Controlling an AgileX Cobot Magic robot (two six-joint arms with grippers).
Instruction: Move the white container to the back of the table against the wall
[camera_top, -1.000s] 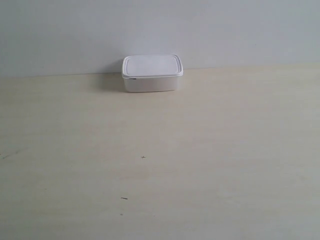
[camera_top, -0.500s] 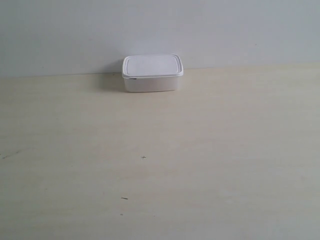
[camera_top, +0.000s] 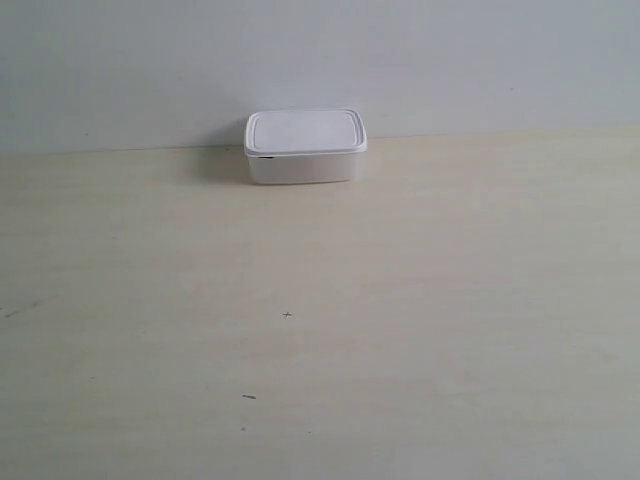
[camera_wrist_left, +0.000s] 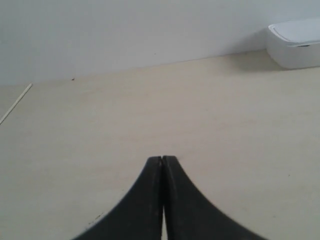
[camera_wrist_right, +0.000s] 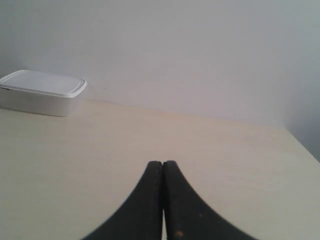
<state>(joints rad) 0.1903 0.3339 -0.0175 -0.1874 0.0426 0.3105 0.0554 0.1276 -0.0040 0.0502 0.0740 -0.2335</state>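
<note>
Hidden back, cropped edges, marks too small to read

In the exterior view the container (camera_top: 305, 147), upper centre of frame, hides its own back and the table (camera_top: 450, 300) strip behind it, so contact with the wall (camera_top: 450, 60) cannot be told. A dark spot (camera_top: 266, 155) under its rim is too small to identify, as are 2 specks (camera_top: 287, 315) at lower left-centre and a faint smudge (camera_top: 20, 310) at the left edge. The table runs off 3 frame edges. In the left wrist view the frame edge cuts the container to 1 corner, and the left gripper (camera_wrist_left: 163, 159) shows only its tips. The right gripper (camera_wrist_right: 163, 163) is cropped likewise, and there the container's end is clipped.
</note>
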